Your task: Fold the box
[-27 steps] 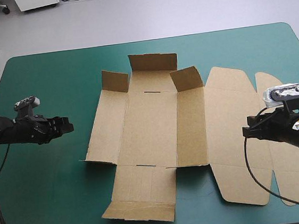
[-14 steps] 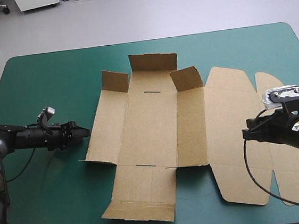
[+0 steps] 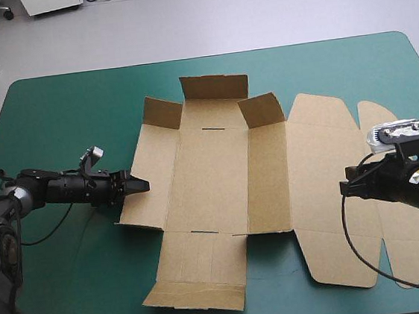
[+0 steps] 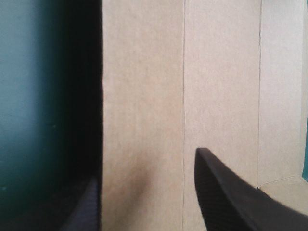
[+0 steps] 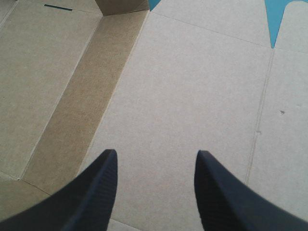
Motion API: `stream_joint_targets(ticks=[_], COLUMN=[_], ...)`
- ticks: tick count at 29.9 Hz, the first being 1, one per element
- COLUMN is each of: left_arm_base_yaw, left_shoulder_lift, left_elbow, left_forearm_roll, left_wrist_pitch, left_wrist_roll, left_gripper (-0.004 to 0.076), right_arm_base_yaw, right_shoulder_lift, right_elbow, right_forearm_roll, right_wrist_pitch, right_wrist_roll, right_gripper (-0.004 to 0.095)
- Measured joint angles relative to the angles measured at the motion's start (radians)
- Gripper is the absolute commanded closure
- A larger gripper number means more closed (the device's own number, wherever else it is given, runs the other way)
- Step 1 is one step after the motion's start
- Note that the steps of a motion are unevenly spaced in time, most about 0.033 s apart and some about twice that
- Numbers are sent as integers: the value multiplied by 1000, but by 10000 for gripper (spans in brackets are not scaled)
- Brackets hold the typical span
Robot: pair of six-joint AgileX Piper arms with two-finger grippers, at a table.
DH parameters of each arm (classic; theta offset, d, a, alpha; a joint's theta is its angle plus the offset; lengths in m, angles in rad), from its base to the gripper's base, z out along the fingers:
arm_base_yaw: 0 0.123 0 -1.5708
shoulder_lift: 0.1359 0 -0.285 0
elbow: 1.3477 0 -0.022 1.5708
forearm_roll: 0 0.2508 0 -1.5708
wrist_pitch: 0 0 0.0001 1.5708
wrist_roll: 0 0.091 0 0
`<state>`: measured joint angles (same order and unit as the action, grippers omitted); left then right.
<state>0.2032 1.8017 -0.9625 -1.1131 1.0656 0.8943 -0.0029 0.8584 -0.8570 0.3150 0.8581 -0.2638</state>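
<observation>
My left pincer (image 3: pixel 142 185) is spread at the left edge of the flat brown cardboard box (image 3: pixel 212 179), that edge between my black fingers (image 4: pixel 226 202); my right pincer (image 3: pixel 343 186) hovers spread over the lid panel (image 3: pixel 325 182). The box lies mid-table on the teal-green cover (image 3: pixel 55 113) (barely begun, I'd judge): only the far flaps stand up, side walls and near flap yet to raise.

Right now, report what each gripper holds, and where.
Nothing held: left gripper, open, straddles the left edge of the box; right gripper hovers open over the lid.
</observation>
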Motion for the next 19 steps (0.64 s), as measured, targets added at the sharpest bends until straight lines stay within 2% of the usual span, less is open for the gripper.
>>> stream_joint_targets(ticks=[6,12,15,19], left_arm_base_yaw=[-31,-49,-50,-50], left_shoulder_lift=[1,6,7,7], left_elbow=[0,0,1,1], left_forearm_roll=[-46,-91,-91,-91], left_wrist_pitch=[-41,-94,-94,-91], left_wrist_roll=[4,15,15,15], left_gripper=[365,432,507,672], right_arm_base_yaw=[0,0,0,0], right_shoulder_lift=[0,0,0,0], right_elbow=[0,0,0,0], right_forearm_roll=[0,0,0,0], right_wrist_pitch=[0,0,2,5], right_wrist_roll=[0,0,1,2], right_gripper=[435,435,435,435])
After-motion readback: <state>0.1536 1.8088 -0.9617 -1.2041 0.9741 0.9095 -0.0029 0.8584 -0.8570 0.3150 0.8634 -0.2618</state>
